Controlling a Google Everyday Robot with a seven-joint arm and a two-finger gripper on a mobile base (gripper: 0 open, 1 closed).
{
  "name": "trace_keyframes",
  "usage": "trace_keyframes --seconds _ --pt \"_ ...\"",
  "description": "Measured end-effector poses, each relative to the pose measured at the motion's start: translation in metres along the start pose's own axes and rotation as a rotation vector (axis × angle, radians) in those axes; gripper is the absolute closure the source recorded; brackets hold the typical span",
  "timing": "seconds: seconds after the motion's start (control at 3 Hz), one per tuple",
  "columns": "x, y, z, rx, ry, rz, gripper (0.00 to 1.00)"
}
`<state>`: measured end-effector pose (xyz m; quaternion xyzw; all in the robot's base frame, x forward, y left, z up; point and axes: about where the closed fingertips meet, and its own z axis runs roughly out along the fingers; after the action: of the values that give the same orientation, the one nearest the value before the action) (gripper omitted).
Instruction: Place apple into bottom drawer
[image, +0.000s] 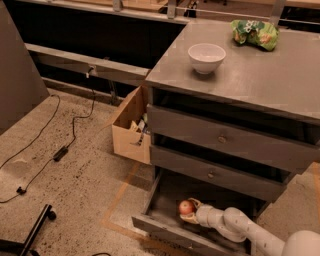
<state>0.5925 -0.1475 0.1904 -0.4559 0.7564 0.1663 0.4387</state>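
The bottom drawer (161, 226) of the grey cabinet is pulled out, and its tray is open to view from above. The small red-orange apple (186, 206) is inside the tray near its middle, low over the drawer floor. My gripper (189, 210) reaches into the drawer from the right on its white arm. Its fingers (193, 202) are closed around the apple's right side. I cannot tell whether the apple touches the drawer floor.
Two upper grey drawers (220, 137) with small knobs are closed above. A white bowl (206, 57) and a green snack bag (256, 33) sit on the cabinet top. A cardboard box (129, 127) stands left of the cabinet. Cables (60, 150) lie on the floor.
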Motion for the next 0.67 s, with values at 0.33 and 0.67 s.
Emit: trace_keyframes --seconds 0.33,0.67 --pt "0.011 -0.003 0.015 0.014 0.015 0.013 0.58" --pt "0.022 -0.007 0.025 0.018 0.041 0.030 0.35"
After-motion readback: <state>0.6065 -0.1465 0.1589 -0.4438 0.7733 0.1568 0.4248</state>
